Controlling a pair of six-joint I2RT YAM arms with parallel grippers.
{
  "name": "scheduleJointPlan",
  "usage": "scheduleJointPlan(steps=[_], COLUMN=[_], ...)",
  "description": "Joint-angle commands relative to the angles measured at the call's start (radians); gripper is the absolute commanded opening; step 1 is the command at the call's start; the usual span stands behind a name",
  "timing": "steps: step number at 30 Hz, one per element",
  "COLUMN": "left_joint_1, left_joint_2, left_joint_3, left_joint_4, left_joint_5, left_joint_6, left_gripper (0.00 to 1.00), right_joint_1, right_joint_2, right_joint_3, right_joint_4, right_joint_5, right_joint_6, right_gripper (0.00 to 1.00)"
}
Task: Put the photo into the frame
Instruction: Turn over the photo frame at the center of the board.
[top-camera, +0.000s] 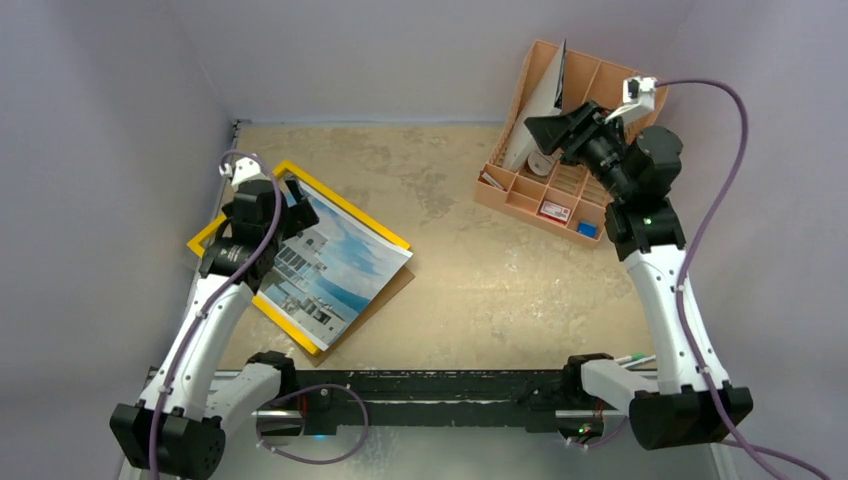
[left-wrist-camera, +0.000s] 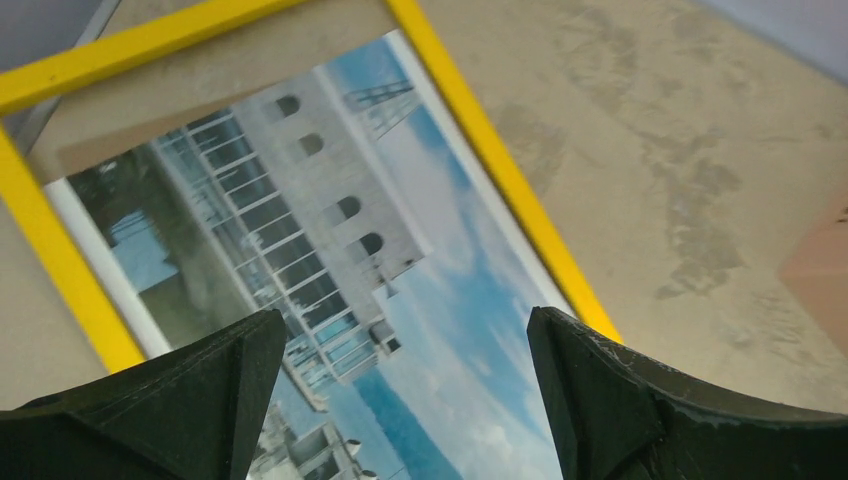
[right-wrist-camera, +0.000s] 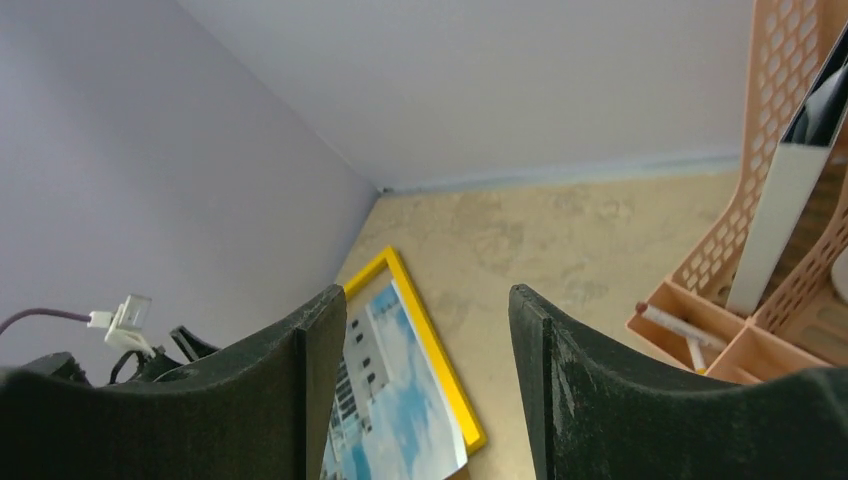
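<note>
Photo (top-camera: 345, 265) lies face up at 9 o'clock on my table, askew on the frame (top-camera: 347, 203). Its long axis runs from 10 to 4 o'clock, and its 4 o'clock end overlaps the yellow rail. My left gripper (top-camera: 298, 205) hovers above it, fingers spread wide. My right gripper (top-camera: 545, 130) is at 1 o'clock, fingers apart and empty.

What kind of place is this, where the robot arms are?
Probably a robot lab test booth: plain walls box in a worn table, with a left arm and right arm bolted at its edge.
</note>
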Motion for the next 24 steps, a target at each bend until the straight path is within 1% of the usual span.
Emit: scheduleJointPlan(steps=[1, 3, 5, 8, 10, 14, 18, 21, 24], left_joint_1=[0.007, 0.007, 0.008, 0.008, 0.008, 0.008, 0.008, 0.008, 0.008], left_joint_2=[0.076, 0.121, 0.174, 0.244, 0.271, 0.265, 0.235, 0.212, 0.194], left_joint_3=[-0.012, -0.021, -0.025, -0.021, -0.023, -0.034, -0.033, -0.042, -0.051], left_joint_4=[-0.121, -0.116, -0.089, -0.057, -0.049, -0.041, -0.048, -0.056, -0.059], left_joint_5=[-0.131, -0.101, -0.046, 0.043, 0.068, 0.065, 0.05, 0.023, 0.015], left_joint_6=[-0.084, -0.088, -0.093, -0.121, -0.151, -0.201, -0.235, -0.253, -0.273], left_gripper=[0.98, 0.98, 0.96, 0.91, 0.9, 0.9, 0.9, 0.9, 0.9], right_joint_1=[0.035, 0.095, 0.192, 0.303, 0.377, 0.502, 0.584, 0.628, 0.676], right_joint_2=[0.065, 0.112, 0.157, 0.242, 0.319, 0.51, 0.713, 0.829, 0.954], right_joint_3=[0.003, 0.017, 0.024, 0.017, 0.036, 0.138, 0.303, 0.393, 0.503], right_joint_4=[-0.041, -0.08, -0.094, -0.067, -0.07, -0.116, -0.204, -0.241, -0.33], right_joint_5=[-0.107, -0.066, -0.006, 0.037, 0.078, 0.159, 0.262, 0.281, 0.265], right_joint_6=[-0.013, -0.067, -0.098, -0.117, -0.147, -0.248, -0.371, -0.491, -0.631], right_gripper=[0.63, 0.63, 0.63, 0.63, 0.63, 0.66, 0.69, 0.7, 0.7])
